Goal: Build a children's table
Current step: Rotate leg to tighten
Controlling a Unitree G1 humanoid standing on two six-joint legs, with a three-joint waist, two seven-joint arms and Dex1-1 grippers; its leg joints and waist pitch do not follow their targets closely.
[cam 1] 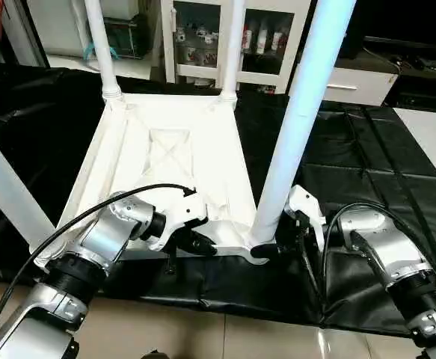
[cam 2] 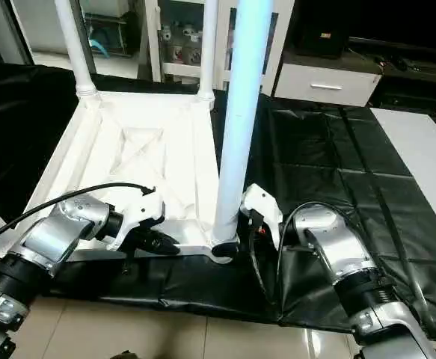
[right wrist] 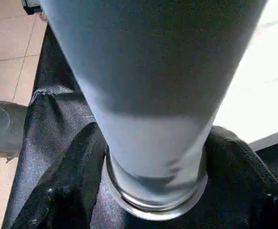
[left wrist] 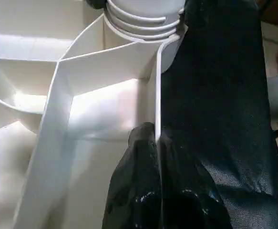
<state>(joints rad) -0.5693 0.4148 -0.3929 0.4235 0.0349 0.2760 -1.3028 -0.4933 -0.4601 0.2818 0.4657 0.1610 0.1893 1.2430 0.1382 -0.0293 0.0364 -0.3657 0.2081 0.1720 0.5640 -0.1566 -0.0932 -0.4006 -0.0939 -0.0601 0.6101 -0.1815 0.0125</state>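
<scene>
Left hand [cam 1: 203, 243] pinching tabletop [cam 1: 165, 161] near rim at 6 o'clock. Right hand [cam 1: 281, 243] at leg [cam 1: 296, 120] base at 5 o'clock; spread or pressed, cannot tell.

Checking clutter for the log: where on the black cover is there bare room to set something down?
Bare black cover lies right of the tabletop, out to the white surface at the far right. The near edge is crowded: left gripper clamps the tabletop's rim and right gripper sits at the near-right leg.

Inverted white tabletop [cam 1: 165, 161], legs [cam 1: 300, 120] seemingly socketed.
</scene>
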